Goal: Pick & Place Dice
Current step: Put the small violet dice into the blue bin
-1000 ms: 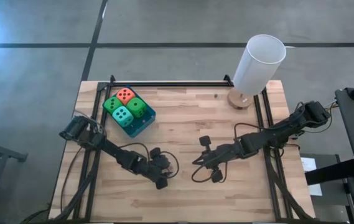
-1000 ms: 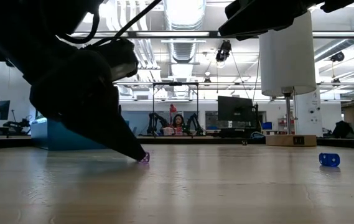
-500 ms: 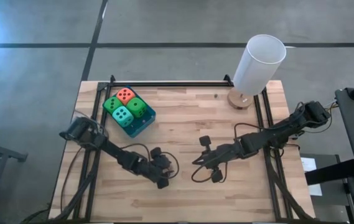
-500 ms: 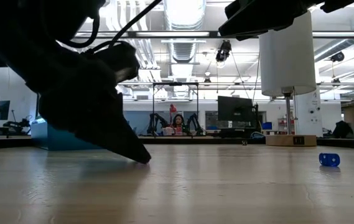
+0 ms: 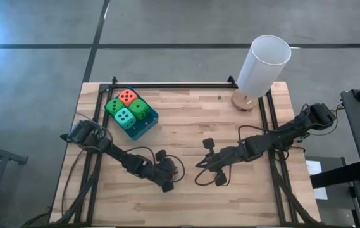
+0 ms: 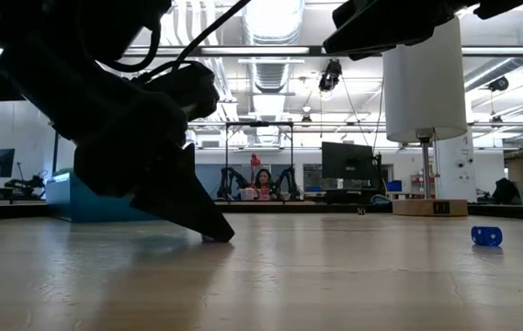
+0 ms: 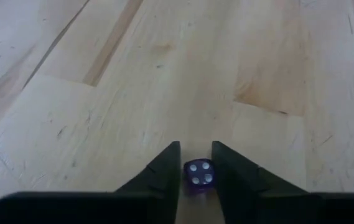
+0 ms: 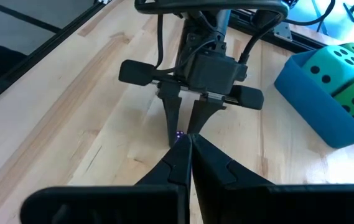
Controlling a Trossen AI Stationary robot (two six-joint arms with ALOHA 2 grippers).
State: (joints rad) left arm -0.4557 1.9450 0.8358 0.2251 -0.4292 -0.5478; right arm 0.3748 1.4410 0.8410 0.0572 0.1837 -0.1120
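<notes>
Four soft dice, one orange-red, two green and one teal, sit in the blue tray (image 5: 143, 126) at the table's far left; the tray (image 8: 313, 99) also shows in the right wrist view. My left gripper (image 5: 178, 170) is low over the table's middle, fingertips down at the wood (image 6: 220, 234). A tiny purple die (image 7: 198, 174) sits between its fingers. My right gripper (image 5: 198, 166) faces it from the right, shut (image 8: 189, 149) and holding nothing. My left gripper has the tiny purple die's two side faces (image 7: 189, 176) between its fingers (image 7: 164, 171), pinched at their free ends. The fingers slant down from the table's left. The die rests on the wood, its four-pip face up.
A white cylinder lamp on a wooden base (image 5: 246, 100) stands at the far right corner. A small blue die (image 6: 486, 235) lies on the table on the right of the low view. Bare wood lies along the table's near side. A black frame edges the table.
My left gripper has slid a little toward the table's right and lowered over the purple die. In the low view the die showed at the fingertip a second ago; the fingers now hide it.
</notes>
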